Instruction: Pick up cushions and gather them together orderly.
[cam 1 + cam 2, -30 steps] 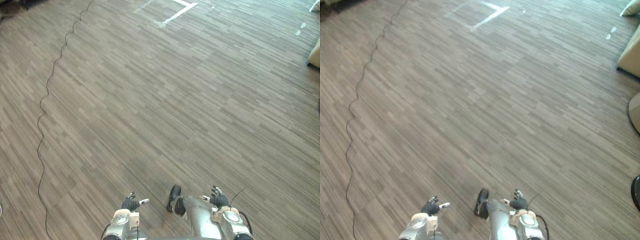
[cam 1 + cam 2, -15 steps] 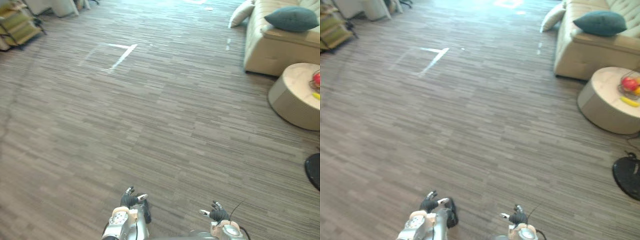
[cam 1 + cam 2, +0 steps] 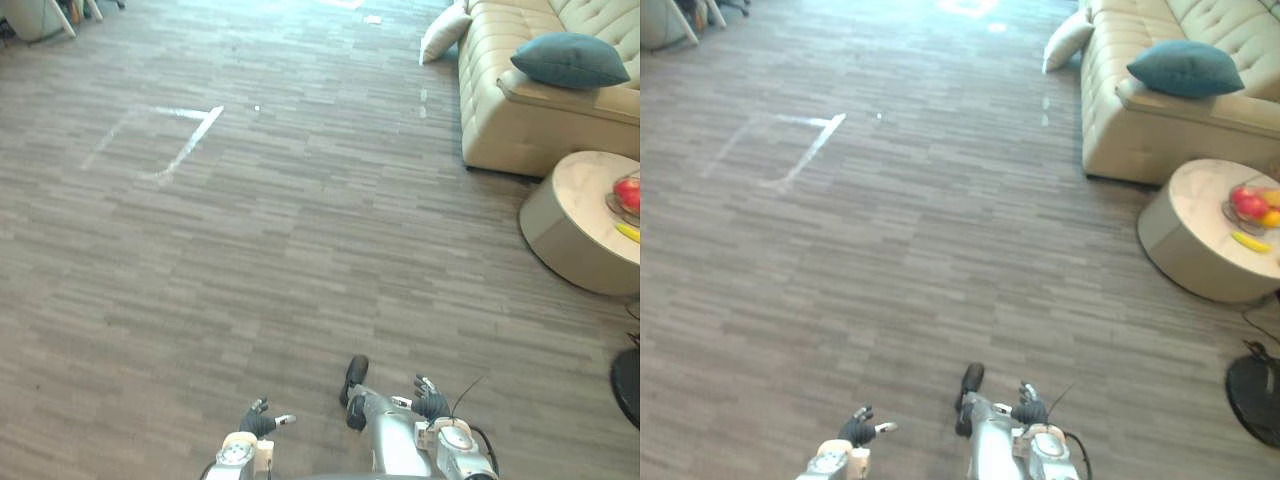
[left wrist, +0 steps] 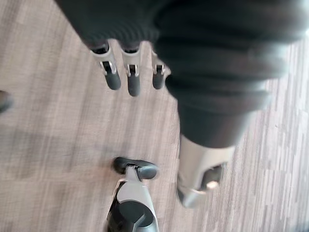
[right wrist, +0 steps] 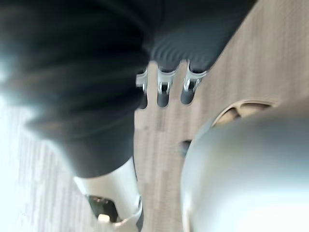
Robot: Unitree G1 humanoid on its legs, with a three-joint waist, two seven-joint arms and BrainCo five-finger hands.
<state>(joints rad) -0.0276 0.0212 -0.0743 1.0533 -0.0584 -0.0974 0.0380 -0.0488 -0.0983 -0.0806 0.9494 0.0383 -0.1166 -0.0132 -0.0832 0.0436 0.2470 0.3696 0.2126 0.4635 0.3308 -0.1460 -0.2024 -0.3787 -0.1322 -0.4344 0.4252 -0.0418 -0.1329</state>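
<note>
The left hand [image 3: 258,419] and right hand [image 3: 431,401] hang low at the bottom edge of the head views, over bare wood-patterned floor [image 3: 300,260] and well apart from every cushion. The step in hand looks like the approach, so nothing needs grasping yet. The walk should head toward the upper right of the frame, keeping left of the round coffee table [image 3: 575,235] with its fruit bowl [image 3: 1252,205] at the right edge. It should end squarely before the beige sofa [image 3: 520,125], where both arms can reach. The cream cushion [image 3: 443,32], on the floor against the sofa's far end at the top of the frame, seems the one to lift. The teal cushion [image 3: 570,60] lies on the sofa at the upper right and could mark the gathering place. In the wrist views each hand's fingers [image 4: 131,77] hang straight and relaxed, touching nothing; both hands are empty.
</note>
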